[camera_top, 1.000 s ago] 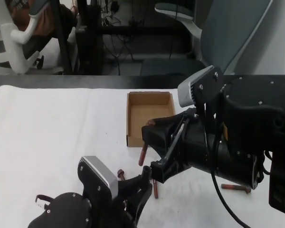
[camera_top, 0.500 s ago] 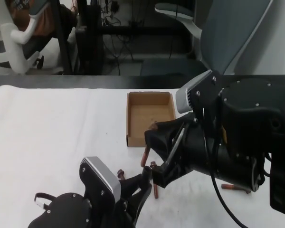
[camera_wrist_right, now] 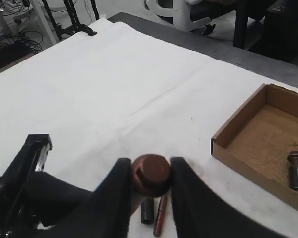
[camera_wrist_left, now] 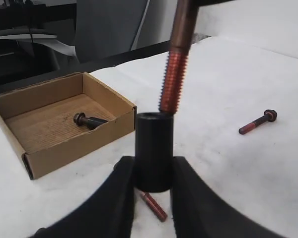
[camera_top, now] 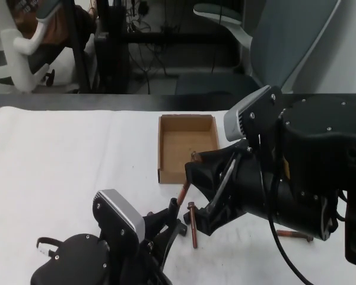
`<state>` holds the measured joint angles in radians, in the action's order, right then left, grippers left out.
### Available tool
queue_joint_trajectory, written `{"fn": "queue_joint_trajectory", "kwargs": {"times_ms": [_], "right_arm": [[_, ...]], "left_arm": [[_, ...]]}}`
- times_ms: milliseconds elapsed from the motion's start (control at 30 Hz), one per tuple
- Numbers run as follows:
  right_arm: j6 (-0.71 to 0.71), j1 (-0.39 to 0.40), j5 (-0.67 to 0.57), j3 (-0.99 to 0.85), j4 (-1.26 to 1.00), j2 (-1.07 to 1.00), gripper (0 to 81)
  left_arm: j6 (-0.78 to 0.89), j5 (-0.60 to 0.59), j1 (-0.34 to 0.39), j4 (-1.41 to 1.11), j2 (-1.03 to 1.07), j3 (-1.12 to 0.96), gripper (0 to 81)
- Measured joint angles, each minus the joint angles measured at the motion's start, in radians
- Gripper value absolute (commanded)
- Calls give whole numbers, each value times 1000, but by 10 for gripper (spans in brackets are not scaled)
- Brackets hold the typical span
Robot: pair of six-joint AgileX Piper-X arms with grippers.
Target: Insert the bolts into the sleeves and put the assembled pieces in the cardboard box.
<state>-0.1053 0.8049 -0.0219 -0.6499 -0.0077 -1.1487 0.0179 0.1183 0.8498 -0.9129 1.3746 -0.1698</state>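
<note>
**A:** Start from above. Where do things stand?

**B:** The right claw [camera_top: 193, 171] carries a bolt [camera_top: 183, 193] slanting down toward the left claw [camera_top: 174, 212]. Both are just in front of the cardboard box [camera_top: 162, 148] on the white-covered counter [camera_top: 77, 154]. A loose bolt [camera_top: 193, 228] lies just beside the two claws. Another lies well apart, under the right arm.

**A:** And the left wrist camera?

**B:** The left claw [camera_wrist_left: 153, 166] is clenched on a black sleeve [camera_wrist_left: 154, 139], held upright. The threaded end of the bolt [camera_wrist_left: 173, 84] hangs at the rim of the sleeve's mouth, tilted and a little off-centre. I can't tell whether the tip has gone in. One assembled piece [camera_wrist_left: 91, 120] already lies inside the cardboard box [camera_wrist_left: 74, 146].

**A:** Right wrist camera?

**B:** The right claw [camera_wrist_right: 150, 174] is grasping the bolt [camera_wrist_right: 150, 172] by its shank, just below the head, a finger on either side. The shank below the head is hidden. The cardboard box [camera_wrist_right: 248, 173] sits off to one side, with the assembled piece [camera_wrist_right: 296, 171] in it.

**A:** So which step is this?

**B:** I'd say it's the insertion itself, at the mating point, with boxing yet to come. The next move needs the tip brought over the bore and the shank straightened to the sleeve's axis. Then it needs a gentle push down while the left claw holds the sleeve steady. If it goes in tilted, the threads will likely catch on the rim.
</note>
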Motion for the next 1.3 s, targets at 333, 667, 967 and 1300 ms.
{"fn": "queue_joint_trajectory", "kwargs": {"times_ms": [333,667,967,1300], "right_arm": [[-38,0,-27,-3,0,-25,6],[-79,2,-101,-3,53,-47,608],[-158,3,191,-22,255,38,692],[-151,-94,-36,-43,436,-3,504]], "left_arm": [[3,-74,0,-61,0,0,18],[3,-95,0,-74,0,0,18],[16,-95,-44,-30,2,-43,18],[58,-291,-272,511,107,-484,18]]}}
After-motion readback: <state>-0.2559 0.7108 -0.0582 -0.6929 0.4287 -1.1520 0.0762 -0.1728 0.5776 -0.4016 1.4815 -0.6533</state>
